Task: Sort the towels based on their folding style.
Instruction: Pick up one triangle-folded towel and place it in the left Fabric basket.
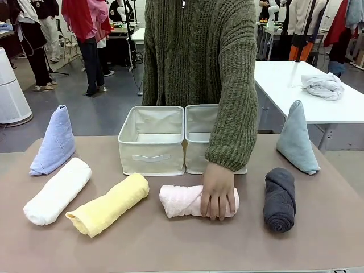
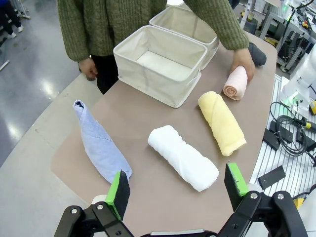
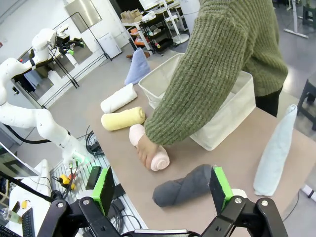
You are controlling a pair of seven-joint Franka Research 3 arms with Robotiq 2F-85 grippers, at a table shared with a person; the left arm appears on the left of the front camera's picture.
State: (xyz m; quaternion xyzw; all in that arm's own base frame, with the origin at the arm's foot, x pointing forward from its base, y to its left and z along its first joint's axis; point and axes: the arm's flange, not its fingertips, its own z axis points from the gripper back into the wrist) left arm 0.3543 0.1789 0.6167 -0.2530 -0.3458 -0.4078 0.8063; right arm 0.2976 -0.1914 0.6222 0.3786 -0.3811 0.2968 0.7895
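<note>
The left jaws gape wide with the white roll (image 2: 183,157) lying just beyond, between them; the right jaws, equally wide, frame the dark grey roll (image 3: 183,186) on the worktop (image 3: 237,148).

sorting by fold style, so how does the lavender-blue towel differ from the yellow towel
The lavender-blue towel is folded into a pointed cone; the yellow towel is rolled into a cylinder. The lavender-blue towel stands tip up; the yellow towel lies on its side. Both are small terry towels, untouched.
</note>
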